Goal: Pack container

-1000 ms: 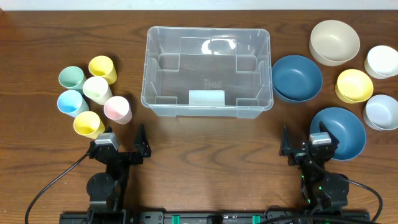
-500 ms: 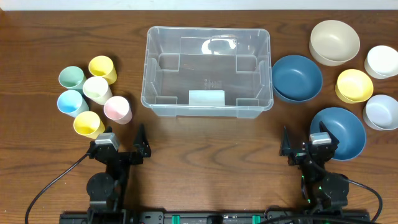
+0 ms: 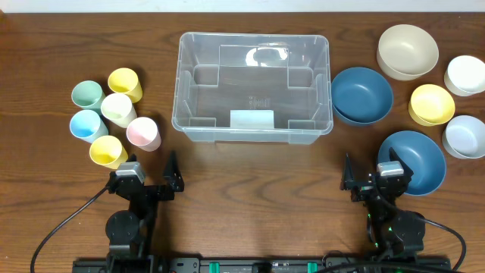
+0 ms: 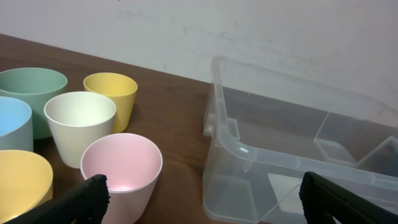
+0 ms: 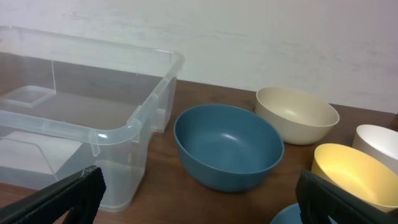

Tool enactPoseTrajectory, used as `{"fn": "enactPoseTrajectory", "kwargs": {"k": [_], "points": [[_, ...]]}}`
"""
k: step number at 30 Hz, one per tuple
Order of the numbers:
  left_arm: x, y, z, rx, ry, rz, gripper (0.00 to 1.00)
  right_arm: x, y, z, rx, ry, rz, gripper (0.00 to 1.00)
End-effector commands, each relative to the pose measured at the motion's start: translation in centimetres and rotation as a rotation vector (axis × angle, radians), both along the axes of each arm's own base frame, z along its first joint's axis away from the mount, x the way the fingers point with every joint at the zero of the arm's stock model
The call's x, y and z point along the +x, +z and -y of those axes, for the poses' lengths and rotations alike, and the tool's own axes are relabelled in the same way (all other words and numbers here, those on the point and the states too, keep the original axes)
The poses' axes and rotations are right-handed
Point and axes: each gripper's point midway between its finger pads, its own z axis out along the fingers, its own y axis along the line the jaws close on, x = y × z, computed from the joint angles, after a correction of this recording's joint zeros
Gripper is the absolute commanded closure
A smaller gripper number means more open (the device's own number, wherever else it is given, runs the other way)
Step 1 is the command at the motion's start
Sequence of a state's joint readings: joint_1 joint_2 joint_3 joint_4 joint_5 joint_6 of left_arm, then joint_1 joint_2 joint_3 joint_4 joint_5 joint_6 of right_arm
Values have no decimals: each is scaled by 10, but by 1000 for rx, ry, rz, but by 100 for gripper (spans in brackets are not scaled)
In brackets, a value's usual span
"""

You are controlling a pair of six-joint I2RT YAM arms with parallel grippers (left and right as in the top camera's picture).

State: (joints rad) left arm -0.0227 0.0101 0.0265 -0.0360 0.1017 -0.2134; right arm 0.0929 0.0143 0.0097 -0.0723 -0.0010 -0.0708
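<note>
Left gripper (image 3: 144, 174) is raised over the near edge of the wooden table (image 3: 250, 197), its jaws spread wide and gripping nothing. Beyond it, toward the left, six cups stand in a loose cluster: a green cup (image 3: 87, 94) and a blue cup (image 3: 88, 125) outermost, a yellow cup (image 3: 124, 83) at the back, a cream cup (image 3: 118, 108) in the middle, a pink cup (image 3: 142, 133), and a second yellow cup (image 3: 108, 152) nearest the arm (all upright, mouths up). At the centre, toward the far edge, rests the container (image 3: 303, 133), clear and open-topped, its moulded inner ridges showing through. Just beside its right wall sits a dark blue bowl (image 3: 362, 95). Further right come a beige bowl (image 3: 408, 51), a yellow bowl (image 3: 431, 104), a white bowl (image 3: 465, 74) and a pale grey bowl (image 3: 464, 136). Another dark blue bowl (image 3: 420, 163) lies just beside the right gripper (image 3: 375, 173), whose jaws likewise stand wide apart, released.
</note>
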Motion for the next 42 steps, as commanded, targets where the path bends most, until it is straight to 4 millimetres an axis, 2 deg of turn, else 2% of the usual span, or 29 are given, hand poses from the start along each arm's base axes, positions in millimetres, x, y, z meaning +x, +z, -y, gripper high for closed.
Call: {"fn": "enactPoseTrajectory", "kwargs": {"k": [1,5,11,13,16,18,20,23,26,29,33,37,38,40,42], "points": [[0,-16,2,1,-12,-41,2,1,-4,4,-14,-17,-11,1],[0,-16,2,1,-12,-42,2,2,0,7,-12,-32,6,1],[0,-16,2,1,-12,-41,2,-8,31,3,71,-14,-6,1],[0,-16,2,1,-12,-42,2,-13,52,5,70,-19,-3,1],[0,-16,2,1,-12,-41,2,-19,95,11,71,-49,25,1],[0,-16,2,1,-12,-41,2,-18,130,13,73,-59,34,1],[0,-16,2,1,-12,-41,2,-12,163,15,77,-73,5,1],[0,-16,2,1,-12,-42,2,6,198,20,69,-95,-113,1],[0,-16,2,1,-12,-41,2,30,216,19,72,-80,-295,1],[0,-16,2,1,-12,-41,2,53,224,9,63,28,-477,1],[0,-16,2,1,-12,-41,2,78,216,10,89,44,-663,1],[0,-16,2,1,-12,-41,2,95,188,0,138,105,-803,1],[0,-16,2,1,-12,-42,2,99,179,0,144,106,-831,4],[0,-16,2,1,-12,-41,2,108,157,8,189,53,-908,6],[0,-16,2,1,-12,-42,2,115,134,27,296,-95,-987,11]]}}
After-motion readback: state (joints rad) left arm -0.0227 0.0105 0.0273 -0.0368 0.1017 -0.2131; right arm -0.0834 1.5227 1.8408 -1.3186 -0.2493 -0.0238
